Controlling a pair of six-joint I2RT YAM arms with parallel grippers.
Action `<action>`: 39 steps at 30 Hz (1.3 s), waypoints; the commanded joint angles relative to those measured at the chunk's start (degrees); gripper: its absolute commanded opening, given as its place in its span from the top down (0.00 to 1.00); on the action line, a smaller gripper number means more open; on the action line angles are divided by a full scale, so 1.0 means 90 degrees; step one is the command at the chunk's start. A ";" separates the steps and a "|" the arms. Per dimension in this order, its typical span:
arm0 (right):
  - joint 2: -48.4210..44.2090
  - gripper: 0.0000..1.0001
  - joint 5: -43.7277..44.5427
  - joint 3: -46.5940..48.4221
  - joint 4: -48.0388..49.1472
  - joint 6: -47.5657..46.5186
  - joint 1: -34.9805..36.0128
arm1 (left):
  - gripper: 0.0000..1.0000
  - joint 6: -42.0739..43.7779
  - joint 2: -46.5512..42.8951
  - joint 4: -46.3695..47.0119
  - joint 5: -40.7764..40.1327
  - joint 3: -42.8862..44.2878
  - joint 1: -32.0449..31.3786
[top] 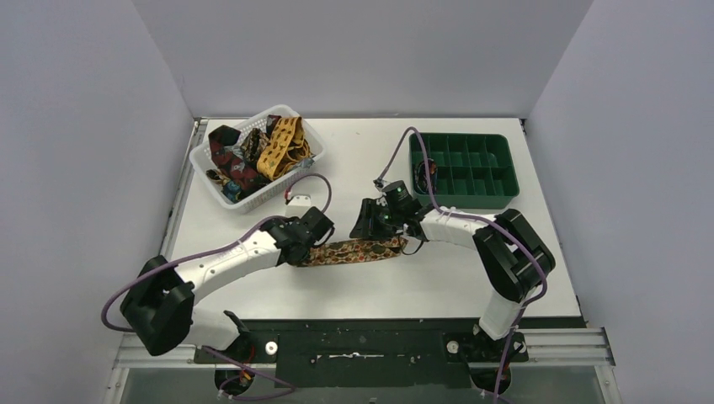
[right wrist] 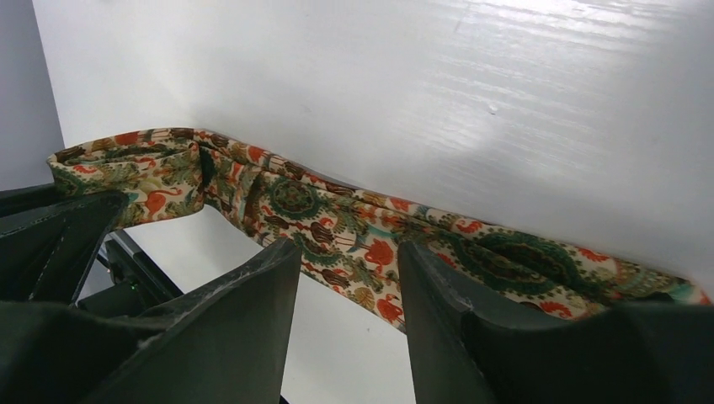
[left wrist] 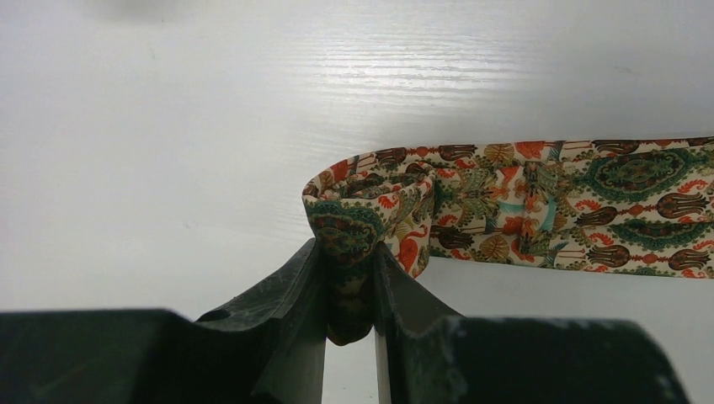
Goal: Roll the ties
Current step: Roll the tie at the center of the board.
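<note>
- Grip of the left hand [left wrist: 349, 269] is clamped tight on the folded left end of the multicolour tie [left wrist: 581, 206].
- Right hand [right wrist: 349, 278] has its fingers apart over the tie's right part.
- The tie lies on the white worktop [top: 379, 286], its long axis left-right.
- Other ties [top: 257, 156] fill a basket [top: 202, 160], back left.

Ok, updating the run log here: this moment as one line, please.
left hand shut on tie end, folded over | right hand open over tie | rest of tie stretched along table
</note>
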 commanded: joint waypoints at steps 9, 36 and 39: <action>-0.0634 0.51 0.0304 -0.0469 0.0155 0.0217 -0.0450 | 0.83 -0.0650 0.2046 -0.1234 -0.1445 0.1686 -0.1140; -0.1043 0.43 -0.0171 -0.0616 0.0274 0.0163 -0.0932 | 0.42 -0.0055 0.1004 0.1390 0.1532 0.1197 -0.0748; -0.1069 0.41 -0.0496 -0.0666 0.0613 0.0188 -0.0917 | 0.38 0.0030 0.0207 0.1781 0.1854 0.0901 -0.0459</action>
